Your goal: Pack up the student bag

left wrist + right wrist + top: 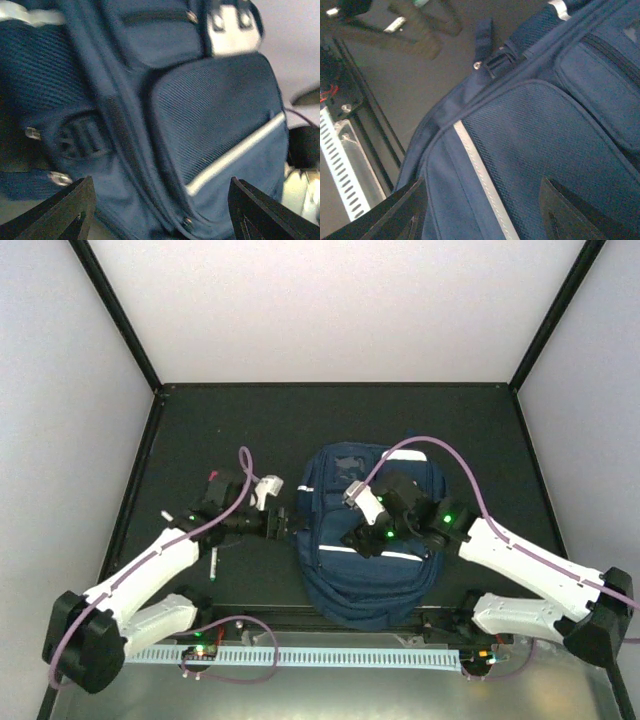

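The student bag (365, 540), a navy backpack with thin white stripes, lies flat in the middle of the table, front side up and top end away from me. My left gripper (281, 525) is open and empty at the bag's left side; in its wrist view the bag (200, 125) fills the frame between the spread fingers (65, 210), with the white buckle patch (232, 32) above. My right gripper (362, 537) is open and empty just over the front pocket; a white stripe (480, 170) runs between its fingers (580, 215).
A pen-like item (213, 562) lies left of the bag near the left arm. A red and black item (213, 480) lies beyond the left gripper. A white slotted cable rail (300, 654) runs along the near edge.
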Robot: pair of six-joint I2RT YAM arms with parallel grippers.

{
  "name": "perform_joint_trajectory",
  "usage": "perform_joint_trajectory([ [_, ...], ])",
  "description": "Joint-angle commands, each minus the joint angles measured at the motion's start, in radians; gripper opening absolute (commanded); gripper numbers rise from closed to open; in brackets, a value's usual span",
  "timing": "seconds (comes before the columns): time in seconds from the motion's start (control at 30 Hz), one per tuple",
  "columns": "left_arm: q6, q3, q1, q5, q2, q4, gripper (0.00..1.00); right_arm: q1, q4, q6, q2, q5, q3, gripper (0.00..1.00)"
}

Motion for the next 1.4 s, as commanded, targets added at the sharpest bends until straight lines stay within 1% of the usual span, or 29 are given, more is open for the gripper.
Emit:
perform_joint_trajectory([
  [0.0, -0.027, -0.024, -0.125, 0.036, -0.072, 0.084, 0.75, -0.010, -0.076, 0.084, -0.033, 0.099, 0.004, 0.65],
  [0.07, 0.022, -0.005, -0.215, -0.019, -0.092, 0.080, 0.74, -0.042, -0.106, 0.107, -0.053, 0.094, -0.006, 0.64],
  [0.1, 0.058, 0.014, -0.279, -0.063, -0.102, 0.066, 0.75, -0.073, -0.118, 0.116, -0.065, 0.074, -0.012, 0.62],
  [0.2, 0.176, 0.061, -0.415, -0.205, -0.115, 0.055, 0.76, -0.186, -0.133, 0.147, -0.127, 0.021, -0.045, 0.58],
  [0.3, 0.308, 0.072, -0.541, -0.320, -0.110, 0.109, 0.77, -0.299, -0.144, 0.182, -0.182, -0.034, -0.072, 0.55],
  [0.4, 0.457, 0.085, -0.652, -0.441, -0.067, 0.160, 0.78, -0.379, -0.151, 0.224, -0.217, -0.075, -0.095, 0.55],
  [0.47, 0.549, 0.113, -0.712, -0.499, -0.018, 0.165, 0.81, -0.409, -0.148, 0.251, -0.250, -0.089, -0.111, 0.55],
  [0.53, 0.624, 0.139, -0.761, -0.529, 0.036, 0.170, 0.89, -0.430, -0.143, 0.275, -0.290, -0.068, -0.120, 0.54],
  [0.57, 0.654, 0.148, -0.779, -0.537, 0.061, 0.180, 0.90, -0.435, -0.139, 0.285, -0.311, -0.057, -0.126, 0.52],
  [0.63, 0.691, 0.176, -0.805, -0.565, 0.116, 0.195, 0.90, -0.439, -0.131, 0.301, -0.344, -0.032, -0.127, 0.51],
  [0.77, 0.745, 0.256, -0.839, -0.614, 0.239, 0.171, 0.83, -0.441, -0.135, 0.314, -0.367, -0.010, -0.112, 0.52],
  [0.9, 0.808, 0.307, -0.879, -0.686, 0.340, 0.150, 0.83, -0.441, -0.132, 0.322, -0.374, -0.012, -0.109, 0.52],
  [1.03, 0.807, 0.353, -0.897, -0.757, 0.405, 0.111, 0.80, -0.441, -0.124, 0.322, -0.382, -0.010, -0.113, 0.52],
  [1.2, 0.808, 0.359, -0.907, -0.770, 0.443, 0.101, 0.83, -0.440, -0.119, 0.316, -0.382, -0.009, -0.113, 0.52],
  [1.37, 0.793, 0.386, -0.908, -0.851, 0.495, 0.072, 0.77, -0.441, -0.116, 0.316, -0.383, -0.008, -0.115, 0.52],
])
